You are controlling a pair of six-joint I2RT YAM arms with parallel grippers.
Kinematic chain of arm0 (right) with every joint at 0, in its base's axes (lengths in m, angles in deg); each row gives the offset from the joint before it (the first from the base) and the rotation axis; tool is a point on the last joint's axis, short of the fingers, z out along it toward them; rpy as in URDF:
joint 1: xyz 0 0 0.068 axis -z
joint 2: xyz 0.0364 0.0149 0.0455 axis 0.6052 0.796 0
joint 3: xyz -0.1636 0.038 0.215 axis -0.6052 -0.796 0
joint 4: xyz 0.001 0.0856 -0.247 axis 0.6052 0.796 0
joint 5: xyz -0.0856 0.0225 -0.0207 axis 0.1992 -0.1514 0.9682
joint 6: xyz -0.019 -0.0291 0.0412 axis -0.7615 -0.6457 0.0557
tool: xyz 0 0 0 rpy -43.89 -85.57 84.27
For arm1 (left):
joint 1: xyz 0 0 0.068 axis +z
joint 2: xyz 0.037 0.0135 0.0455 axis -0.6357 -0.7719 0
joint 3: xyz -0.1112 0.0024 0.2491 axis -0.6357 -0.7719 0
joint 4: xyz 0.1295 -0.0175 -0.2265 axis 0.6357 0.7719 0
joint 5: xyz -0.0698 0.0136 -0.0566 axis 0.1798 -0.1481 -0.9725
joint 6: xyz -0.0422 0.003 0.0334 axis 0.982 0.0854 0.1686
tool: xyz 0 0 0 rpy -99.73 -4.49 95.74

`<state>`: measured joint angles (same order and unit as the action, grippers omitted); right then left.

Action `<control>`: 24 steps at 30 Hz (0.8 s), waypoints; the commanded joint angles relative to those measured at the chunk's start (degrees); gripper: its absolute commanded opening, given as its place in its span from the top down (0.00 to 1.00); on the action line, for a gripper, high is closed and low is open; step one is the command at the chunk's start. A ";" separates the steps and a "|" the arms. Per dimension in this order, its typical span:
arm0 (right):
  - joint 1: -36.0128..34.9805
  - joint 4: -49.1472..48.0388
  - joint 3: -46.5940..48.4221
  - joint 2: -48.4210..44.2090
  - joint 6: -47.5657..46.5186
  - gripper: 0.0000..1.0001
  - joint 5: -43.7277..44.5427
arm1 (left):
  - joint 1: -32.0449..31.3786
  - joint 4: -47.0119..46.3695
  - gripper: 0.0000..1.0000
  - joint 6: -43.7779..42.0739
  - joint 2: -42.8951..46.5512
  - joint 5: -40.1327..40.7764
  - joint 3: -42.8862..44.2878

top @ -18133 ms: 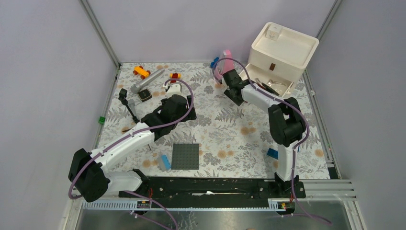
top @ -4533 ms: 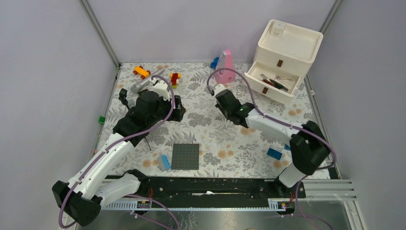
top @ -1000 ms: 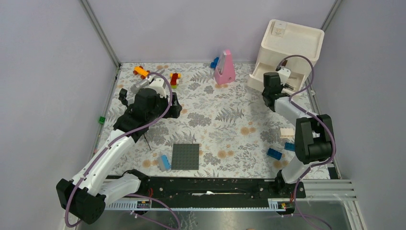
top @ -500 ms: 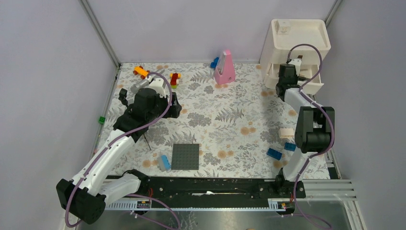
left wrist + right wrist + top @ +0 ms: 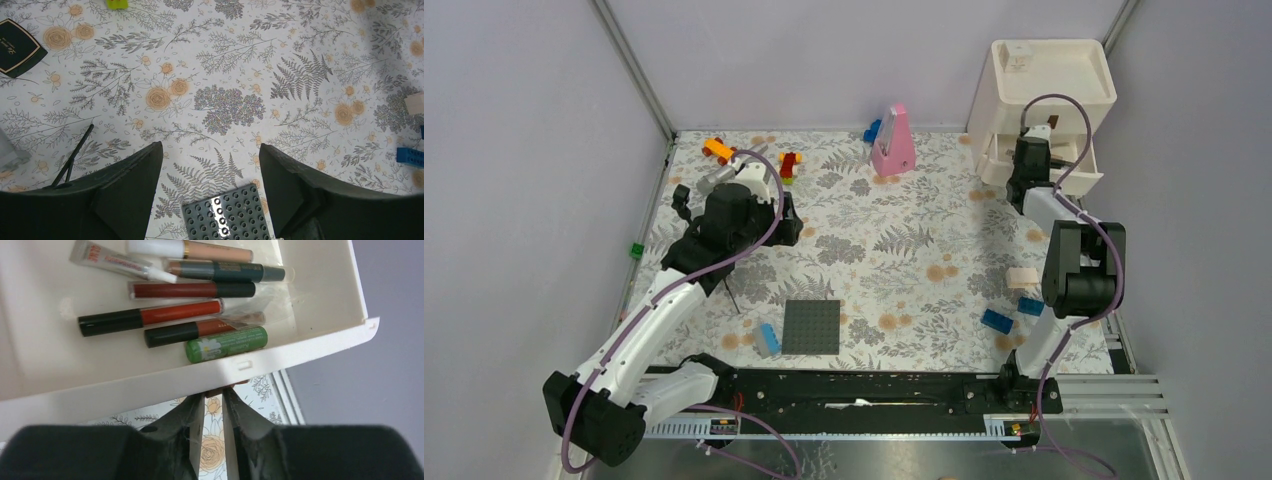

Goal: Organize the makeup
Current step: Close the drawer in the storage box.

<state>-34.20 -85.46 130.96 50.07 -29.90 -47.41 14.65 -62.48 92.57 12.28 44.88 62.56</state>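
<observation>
Pinching the drawer (image 5: 150, 377) pull tab (image 5: 220, 390) with our right fingers (image 5: 192, 420); lip tubes (image 5: 150, 314) lie loose inside, far right. We reckon a skewed shove could slip the tab or drag the light cabinet (image 5: 1044, 75). Meanwhile our left fingers (image 5: 125, 190) hang spread above the counter (image 5: 300, 30), brush (image 5: 75, 156) near.

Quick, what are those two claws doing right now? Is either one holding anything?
Left gripper: open, holding nothing.
Right gripper: closed on the brown handle of the white drawer.
</observation>
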 commanded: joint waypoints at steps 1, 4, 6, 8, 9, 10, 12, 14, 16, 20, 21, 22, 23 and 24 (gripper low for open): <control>3.68 -9.73 -2.95 -5.50 8.31 0.70 -4.41 | 0.47 -2.33 0.24 0.27 -0.66 0.00 0.22; 5.29 -3.01 -3.57 -7.92 19.09 0.68 -2.01 | 0.47 -2.33 0.24 0.27 -0.67 -0.09 0.22; 6.65 -0.04 -4.81 -9.04 25.17 0.69 -1.59 | 0.47 -2.33 0.24 0.27 -0.68 -0.01 0.22; 8.25 -0.03 -6.78 -9.87 29.90 0.77 -1.34 | 0.47 -2.33 0.24 0.27 -0.69 -0.09 0.22; 9.20 -0.10 -7.42 -9.92 32.29 0.85 -1.09 | 0.47 -2.33 0.24 0.27 -0.76 -0.09 0.22; 10.28 0.13 -7.63 -9.75 34.47 0.93 -0.93 | 0.47 -2.33 0.24 0.27 -0.76 -0.15 0.22; 12.66 0.80 -7.35 -9.29 38.00 1.00 -1.48 | 0.47 -2.33 0.24 0.27 -0.67 -0.09 0.22; 13.96 0.86 -6.47 -8.15 39.37 1.00 -1.62 | 0.48 -2.33 0.24 0.27 -0.67 -0.01 0.22; 14.49 0.86 -4.64 -6.39 39.22 1.00 -0.96 | 0.56 -2.31 0.24 0.27 -0.67 -0.08 0.22; 15.81 4.10 0.96 -1.58 39.99 1.00 -1.44 | 0.60 -2.33 0.24 0.27 -0.77 -0.10 0.23; 16.11 3.23 1.30 -1.05 40.02 1.00 -2.07 | 0.57 -2.33 0.24 0.27 -0.84 -0.02 0.22; 16.37 1.73 1.30 -0.60 39.76 1.00 -3.05 | 0.58 -2.33 0.24 0.27 -0.85 0.07 0.22; 16.52 1.01 1.81 -0.06 39.40 1.00 -3.71 | 0.56 -2.34 0.24 0.27 -0.91 0.08 0.22; 16.61 0.60 2.97 0.65 38.85 1.00 -4.59 | 0.56 -2.36 0.24 0.27 -1.00 0.04 0.26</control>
<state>-19.42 -83.40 129.85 48.59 8.22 -51.74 14.81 -62.46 92.57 11.40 44.86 62.56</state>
